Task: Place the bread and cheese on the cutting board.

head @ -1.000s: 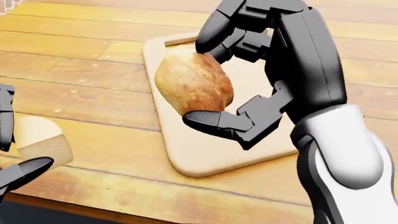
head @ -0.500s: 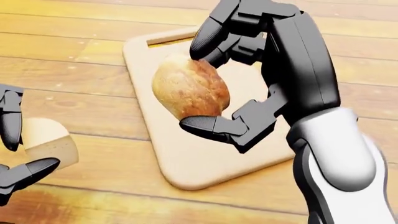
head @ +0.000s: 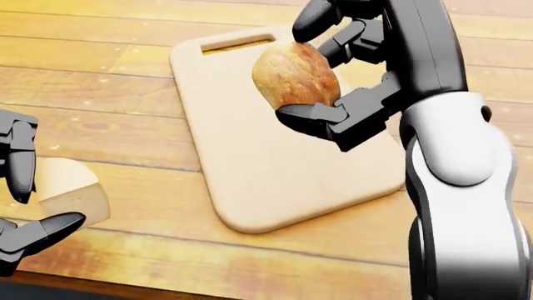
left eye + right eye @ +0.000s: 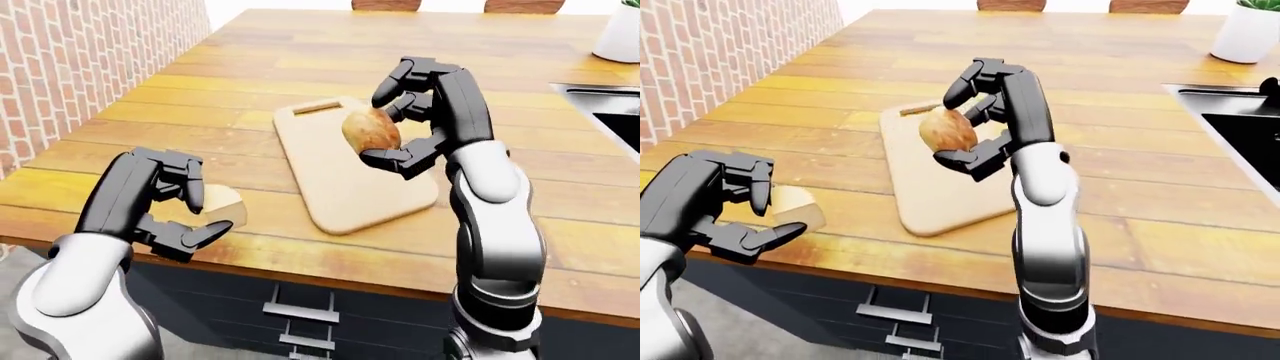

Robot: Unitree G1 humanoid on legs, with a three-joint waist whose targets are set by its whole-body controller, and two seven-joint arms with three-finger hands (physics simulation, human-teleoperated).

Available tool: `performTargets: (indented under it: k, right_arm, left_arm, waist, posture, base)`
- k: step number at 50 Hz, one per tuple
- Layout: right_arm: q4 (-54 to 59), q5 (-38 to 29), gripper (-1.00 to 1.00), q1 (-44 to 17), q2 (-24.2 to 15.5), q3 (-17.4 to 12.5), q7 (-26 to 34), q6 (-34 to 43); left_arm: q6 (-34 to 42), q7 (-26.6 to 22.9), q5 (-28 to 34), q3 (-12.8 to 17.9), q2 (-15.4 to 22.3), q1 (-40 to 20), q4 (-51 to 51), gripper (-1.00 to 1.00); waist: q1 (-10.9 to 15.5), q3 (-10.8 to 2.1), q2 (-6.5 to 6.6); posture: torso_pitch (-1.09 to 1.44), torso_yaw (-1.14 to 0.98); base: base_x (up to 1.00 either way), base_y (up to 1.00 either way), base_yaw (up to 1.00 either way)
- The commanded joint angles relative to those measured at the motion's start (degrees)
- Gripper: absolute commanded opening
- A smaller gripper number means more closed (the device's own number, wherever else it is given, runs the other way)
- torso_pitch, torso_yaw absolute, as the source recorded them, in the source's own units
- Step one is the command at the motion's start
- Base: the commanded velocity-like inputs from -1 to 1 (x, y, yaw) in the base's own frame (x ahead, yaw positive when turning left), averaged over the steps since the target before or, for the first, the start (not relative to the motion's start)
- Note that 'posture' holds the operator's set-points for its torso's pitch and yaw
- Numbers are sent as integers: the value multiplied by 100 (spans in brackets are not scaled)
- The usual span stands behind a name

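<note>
One bread (image 3: pixel 295 75) clamped in your right hand (image 3: pixel 350 81) fingers, over the one cutting board (image 3: pixel 275 169). One cheese (image 4: pixel 215 204) clamped in your left hand (image 4: pixel 165 206) fingers, over the desk, left.

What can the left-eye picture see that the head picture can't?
Only the left-eye view shows the brick wall, the white pot, the sink edge, the drawer handles and the whole left hand.

Only the head view shows the bread close up, with its speckled brown crust.

Both show the right hand gripping the bread above the cutting board, and the cheese held above the wooden counter between the left hand's fingers.
</note>
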Motion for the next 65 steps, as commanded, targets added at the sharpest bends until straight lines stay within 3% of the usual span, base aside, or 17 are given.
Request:
performTargets:
  k: [1,21,31,46,47,49,53,54,65]
  right_arm:
    - [-90,-96,-100,-218,-28,-70,-42,-231]
    - [1906,-560,-100,-727,-165,-197,-515,-1082]
    - [2963,-419,-100,-698,-301,-352,-923,-1751]
    - [3049,-381,-100,-527,-320,-347,-949,-1708]
    - [3078,-378,-29,-517,-337,-336,-938,-1780]
    - [3066,-356,-36,-507,-325,-340,-897,-1751]
    - [3076,-301,15,-453,-311,-329,-815,-1742]
    - [3062,-313,0,-441,-305,-323,-812,-1714]
    - [3053,-360,-7,-359,-298,-282,-597,-1667]
  left_arm:
    - [-115,67,46,59,57,-126,-148,-100]
    - [-177,142,-61,109,36,-25,-163,-100]
    - [-55,78,-68,119,108,-115,-229,-100]
    - [-120,148,-95,117,70,-49,-197,-100]
    - [-110,142,-92,121,77,-58,-200,-100]
    - [-113,144,-91,122,80,-56,-193,-100]
    - [-125,149,-103,142,77,-34,-198,-100]
    - [-126,152,-105,146,77,-30,-198,-100]
    - [-141,151,-140,201,87,47,-246,-100]
  waist:
    - [3,-129,18]
    - [10,-195,15]
    - [18,-215,1]
    - [32,-210,-40]
    - [33,-209,-42]
    - [32,-205,-42]
    - [31,-207,-41]
    - [31,-207,-42]
    - [36,-217,-47]
  posture:
    - [0,0]
    - [0,0]
    - [0,0]
    - [0,0]
    - [0,0]
    - [0,0]
    - [0,0]
    - [0,0]
    - [0,0]
  base:
    - [0,0,0]
    - [0,0,0]
    - [0,0,0]
    - [0,0,0]
    - [0,0,0]
    - [0,0,0]
    - [0,0,0]
    - [0,0,0]
    - [0,0,0]
